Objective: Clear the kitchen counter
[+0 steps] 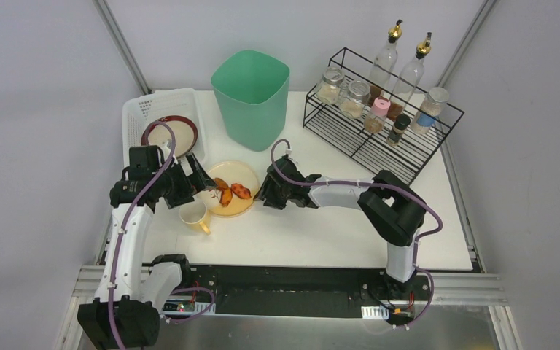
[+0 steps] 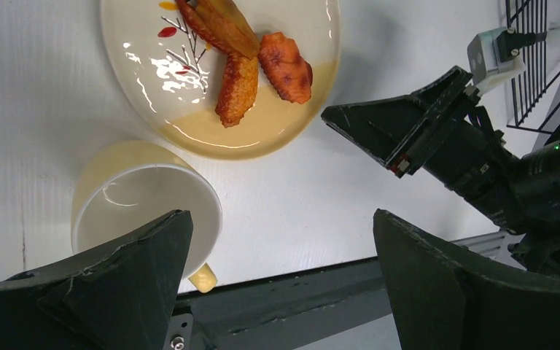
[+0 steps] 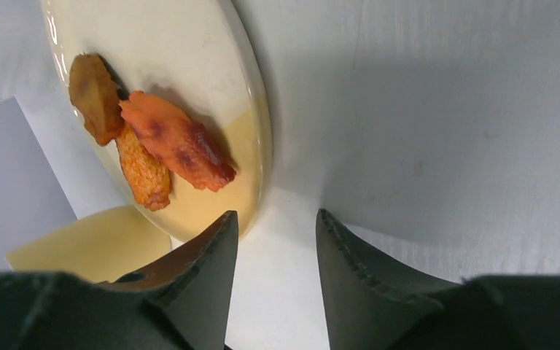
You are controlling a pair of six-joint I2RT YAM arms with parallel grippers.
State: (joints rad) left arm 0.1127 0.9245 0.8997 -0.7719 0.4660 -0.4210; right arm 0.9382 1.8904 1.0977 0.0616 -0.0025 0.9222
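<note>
On the kitchen counter (image 1: 321, 240), the right claw (image 3: 275, 215) hovers half-closed and empty beside the plate (image 3: 189, 58), likely slick and breakable, best pinched at its rim; the left claw (image 2: 281, 219) gapes empty.

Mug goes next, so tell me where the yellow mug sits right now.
In the top view the yellow mug stands on the left half of the kitchen counter, right by the near-left rim of the yellow plate of fried food.

left fingers (image 2: 117, 292) spread wide (right fingers (image 3: 197, 284) narrower, a gap showing).
</note>
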